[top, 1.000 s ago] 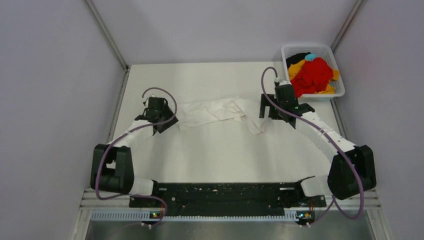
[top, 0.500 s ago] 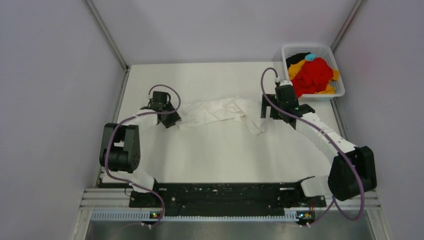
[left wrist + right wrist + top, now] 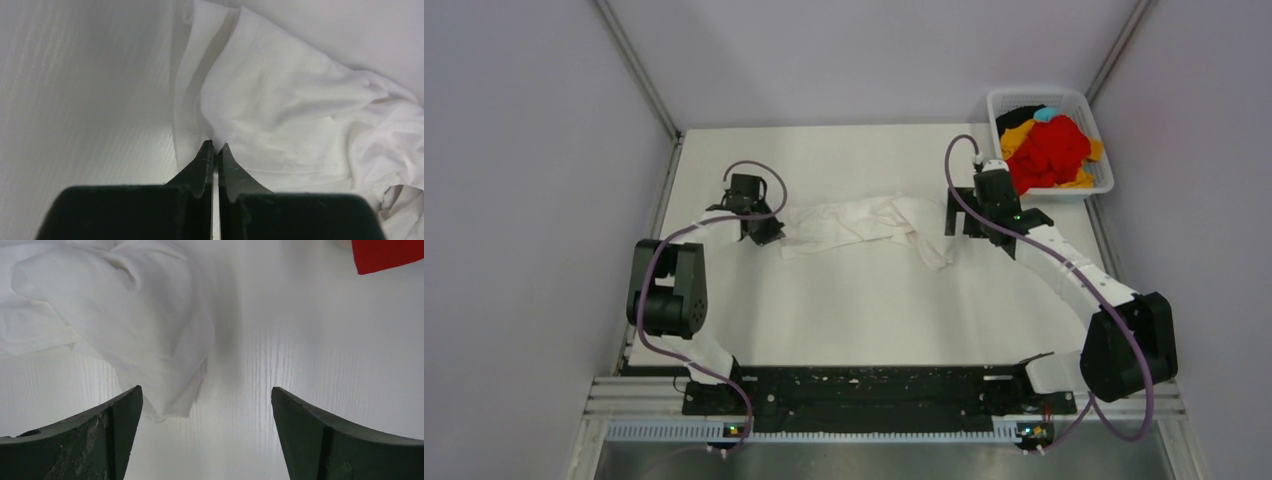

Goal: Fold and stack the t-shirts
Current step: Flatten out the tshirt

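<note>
A large white t-shirt [image 3: 854,222] lies crumpled in a long band across the middle of the table. My left gripper [image 3: 764,232] is at its left end, shut on the white t-shirt's edge [image 3: 280,100], with a pinch of cloth between the tips [image 3: 215,146]. At the band's right end my right gripper [image 3: 957,222] is open, raised over the table. A corner of the white t-shirt [image 3: 140,305] lies beside its left finger, and it shows between the jaws [image 3: 206,390] with bare table beside it. Red [image 3: 1049,152], yellow-orange [image 3: 1017,133], black [image 3: 1021,112] and light blue [image 3: 1046,113] t-shirts are heaped in the basket.
The white mesh basket [image 3: 1024,95] stands at the back right corner, just beyond my right gripper. Its red cloth [image 3: 385,252] shows at the top right of the right wrist view. Grey walls close in the table [image 3: 864,310] on three sides.
My left arm swung in toward the white t-shirt's left end and its jaws went from open to shut on the cloth edge. The right arm stayed put.
</note>
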Motion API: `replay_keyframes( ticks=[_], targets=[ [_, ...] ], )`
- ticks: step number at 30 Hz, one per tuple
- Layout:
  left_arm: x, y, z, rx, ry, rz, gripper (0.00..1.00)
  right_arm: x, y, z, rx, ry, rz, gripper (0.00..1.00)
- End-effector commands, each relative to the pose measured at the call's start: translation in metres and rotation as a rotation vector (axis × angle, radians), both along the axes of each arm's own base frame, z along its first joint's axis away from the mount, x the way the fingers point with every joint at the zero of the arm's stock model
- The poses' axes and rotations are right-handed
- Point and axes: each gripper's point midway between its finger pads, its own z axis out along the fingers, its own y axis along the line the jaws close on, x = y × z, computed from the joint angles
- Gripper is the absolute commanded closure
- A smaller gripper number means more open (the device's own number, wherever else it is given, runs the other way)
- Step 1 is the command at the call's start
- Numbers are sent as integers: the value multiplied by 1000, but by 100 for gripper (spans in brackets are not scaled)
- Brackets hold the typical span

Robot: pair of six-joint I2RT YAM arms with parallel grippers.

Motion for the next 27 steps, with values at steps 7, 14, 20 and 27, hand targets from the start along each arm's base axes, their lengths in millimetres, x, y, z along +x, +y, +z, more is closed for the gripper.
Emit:
replay_keyframes(
  ticks=[7,14,20,27],
  targets=[
    [18,10,78,45,-229,-2,100,-29,33,-19,-36,50,90,8],
    [14,1,115,-9,-364,-37,100,-30,58,-58,116,41,74,18],
    [15,2,134,-11,-420,-28,100,-11,62,-78,117,-2,43,33],
    [18,16,179,39,-555,27,100,15,41,-44,13,-107,-59,100]
  ],
)
